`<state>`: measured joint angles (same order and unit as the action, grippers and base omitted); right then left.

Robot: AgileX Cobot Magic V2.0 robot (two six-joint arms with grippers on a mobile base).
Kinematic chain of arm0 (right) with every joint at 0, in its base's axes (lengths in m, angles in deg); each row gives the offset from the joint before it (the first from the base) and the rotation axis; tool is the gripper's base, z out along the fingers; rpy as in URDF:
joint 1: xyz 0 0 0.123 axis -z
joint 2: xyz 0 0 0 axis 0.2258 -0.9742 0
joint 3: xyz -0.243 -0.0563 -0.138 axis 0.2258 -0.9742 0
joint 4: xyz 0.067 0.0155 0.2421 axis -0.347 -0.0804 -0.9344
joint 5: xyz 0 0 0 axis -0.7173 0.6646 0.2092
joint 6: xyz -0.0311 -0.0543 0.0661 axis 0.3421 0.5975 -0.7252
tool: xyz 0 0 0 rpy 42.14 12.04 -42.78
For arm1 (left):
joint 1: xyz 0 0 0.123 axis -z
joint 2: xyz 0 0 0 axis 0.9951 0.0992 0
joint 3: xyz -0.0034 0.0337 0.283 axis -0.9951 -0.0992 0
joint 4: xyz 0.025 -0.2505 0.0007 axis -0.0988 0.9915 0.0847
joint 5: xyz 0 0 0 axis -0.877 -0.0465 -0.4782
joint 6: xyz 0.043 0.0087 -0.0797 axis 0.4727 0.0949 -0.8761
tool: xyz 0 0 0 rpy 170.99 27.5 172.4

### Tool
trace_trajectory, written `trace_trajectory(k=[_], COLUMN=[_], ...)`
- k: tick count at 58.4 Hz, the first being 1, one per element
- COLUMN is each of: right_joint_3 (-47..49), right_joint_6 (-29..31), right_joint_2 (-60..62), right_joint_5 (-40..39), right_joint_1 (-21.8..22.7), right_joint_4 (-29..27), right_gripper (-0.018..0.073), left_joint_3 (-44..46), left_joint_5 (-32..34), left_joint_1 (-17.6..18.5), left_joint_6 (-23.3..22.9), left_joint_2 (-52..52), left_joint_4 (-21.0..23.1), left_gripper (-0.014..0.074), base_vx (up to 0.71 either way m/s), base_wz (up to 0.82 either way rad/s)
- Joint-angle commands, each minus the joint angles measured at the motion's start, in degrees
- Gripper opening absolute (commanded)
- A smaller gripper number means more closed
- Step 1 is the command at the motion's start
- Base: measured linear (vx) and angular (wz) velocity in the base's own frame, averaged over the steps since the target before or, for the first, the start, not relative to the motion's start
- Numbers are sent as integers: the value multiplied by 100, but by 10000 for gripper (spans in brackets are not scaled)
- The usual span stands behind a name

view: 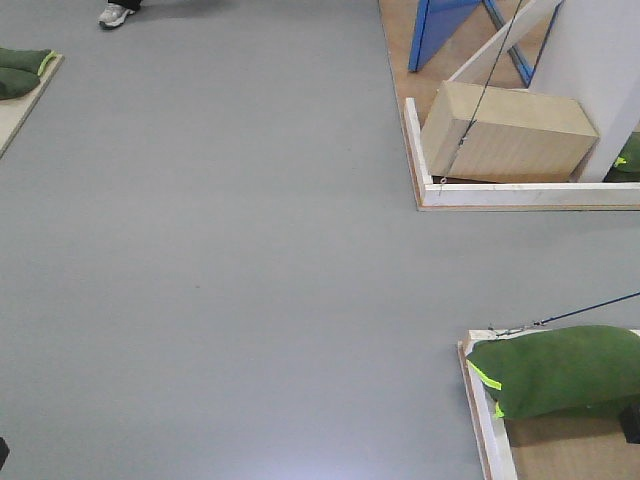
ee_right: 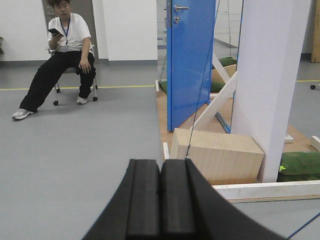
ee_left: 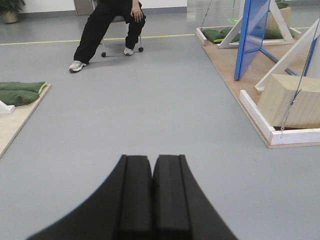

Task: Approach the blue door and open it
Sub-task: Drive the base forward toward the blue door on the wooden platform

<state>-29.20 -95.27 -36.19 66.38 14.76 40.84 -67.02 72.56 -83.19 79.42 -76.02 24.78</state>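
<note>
The blue door (ee_right: 191,60) stands upright ahead and to the right, on a wooden platform with white braces. Its silver lever handle (ee_right: 179,8) and lock show near the top of the right wrist view. In the left wrist view the blue door (ee_left: 251,35) is at the far right; in the front view only its lower part (view: 435,30) shows at the top. My left gripper (ee_left: 152,160) is shut and empty, over bare grey floor. My right gripper (ee_right: 161,164) is shut and empty, some way short of the door.
A wooden block (ee_right: 216,155) behind a cord sits inside the platform's white rim (view: 520,196), beside a white pillar (ee_right: 270,75). Green sandbags (view: 560,370) lie on a second platform at lower right. A seated person (ee_right: 60,55) with a phone is ahead left. Another platform (ee_left: 12,120) is at left.
</note>
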Motion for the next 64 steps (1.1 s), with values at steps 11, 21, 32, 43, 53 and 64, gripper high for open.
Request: trace_trajectory(k=[11, 21, 32, 43, 53, 64], right_joint_3=[-3, -3, -3, -3, -3, -3], right_joint_6=[13, 13, 13, 13, 13, 13], right_joint_2=[85, 85, 85, 85, 98, 98], right_joint_5=[-485, -485, -485, -485, -485, -485], right_joint_1=[31, 31, 31, 31, -148, -279], right_joint_4=[3, 3, 3, 3, 3, 3], right_gripper=[11, 11, 11, 11, 11, 11], left_joint_3=[149, 149, 149, 149, 149, 149], left_joint_5=[480, 480, 480, 480, 486, 491], left_joint_1=[-4, -4, -4, -4, -82, -176], left_joint_6=[-39, -39, -39, -39, -39, -39], left_joint_2=[-93, -98, -98, -98, -98, -98], left_joint_4=[15, 15, 15, 15, 15, 15], left_gripper=[73, 73, 73, 73, 73, 73], base_vx=[0, 4, 11, 19, 25, 28], base_wz=[0, 0, -3, -9, -12, -5])
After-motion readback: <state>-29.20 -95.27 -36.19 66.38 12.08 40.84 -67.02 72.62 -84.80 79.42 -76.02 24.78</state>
